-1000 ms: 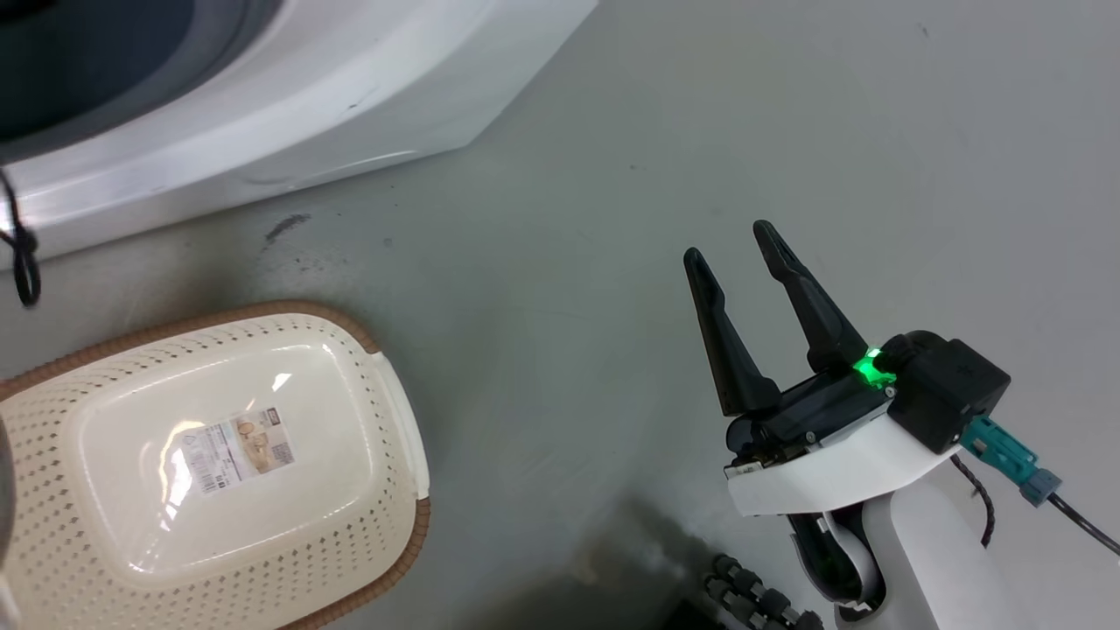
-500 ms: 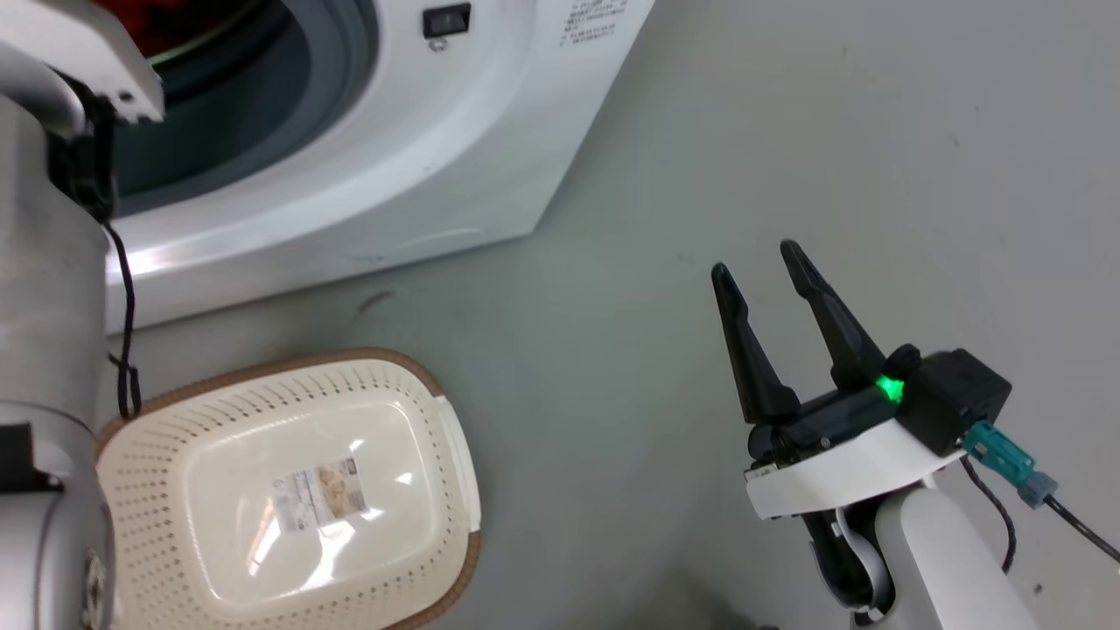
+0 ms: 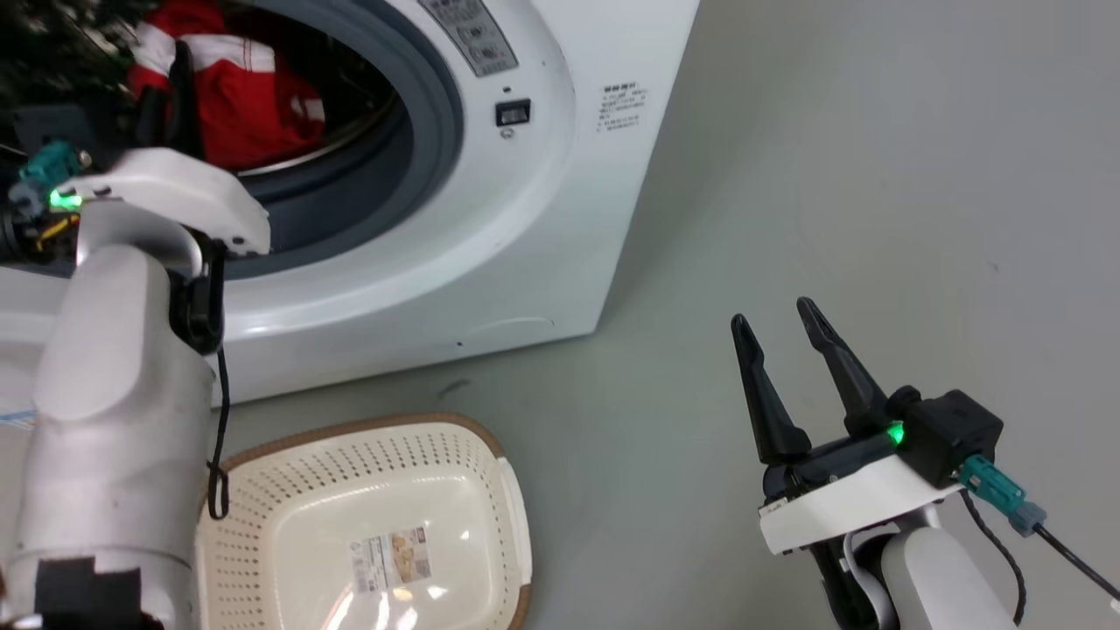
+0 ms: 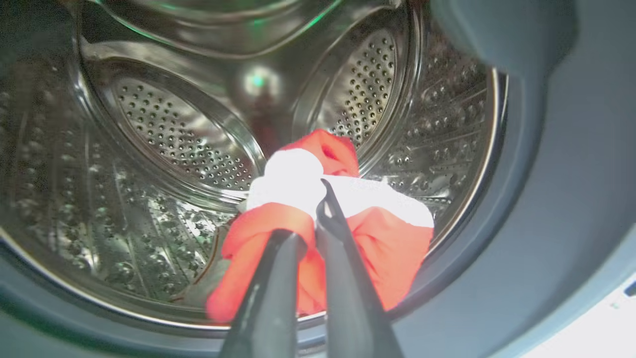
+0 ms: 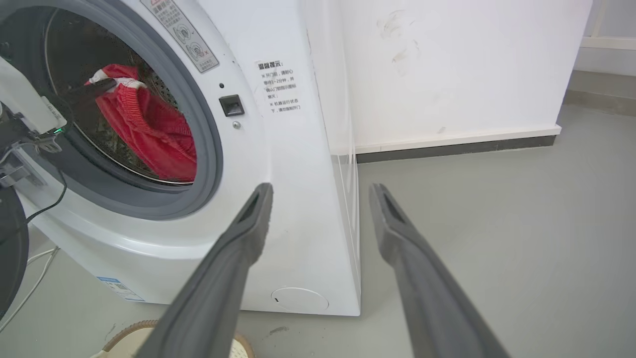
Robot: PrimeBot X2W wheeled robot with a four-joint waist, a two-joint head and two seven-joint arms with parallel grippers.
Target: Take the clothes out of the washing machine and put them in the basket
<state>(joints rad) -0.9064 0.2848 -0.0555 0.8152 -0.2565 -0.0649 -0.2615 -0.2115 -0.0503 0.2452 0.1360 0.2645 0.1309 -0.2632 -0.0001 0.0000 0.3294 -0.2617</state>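
Note:
The washing machine [image 3: 560,219] stands at the upper left with its porthole uncovered. Inside the steel drum [image 4: 164,124] my left gripper [image 4: 305,214] is shut on the red and white clothes [image 4: 367,238], which hang from its fingers. From the head I see that gripper [image 3: 166,87] reaching into the porthole beside the clothes [image 3: 245,96]. The right wrist view shows the clothes [image 5: 149,129] drooping behind the grey door seal. The basket [image 3: 394,455] sits on the floor below the washer, holding nothing. My right gripper [image 3: 774,315] hovers open over the floor at the right, fingers [image 5: 248,233] spread wide.
Grey floor [image 3: 831,175] stretches to the right of the washer. A white wall with a dark skirting board [image 5: 447,141] runs behind it. A black cable [image 3: 214,437] dangles from my left forearm above the basket's rim.
The head camera has swung up, bringing the porthole, the clothes and my left arm into the picture. The right gripper stays open but has risen a little.

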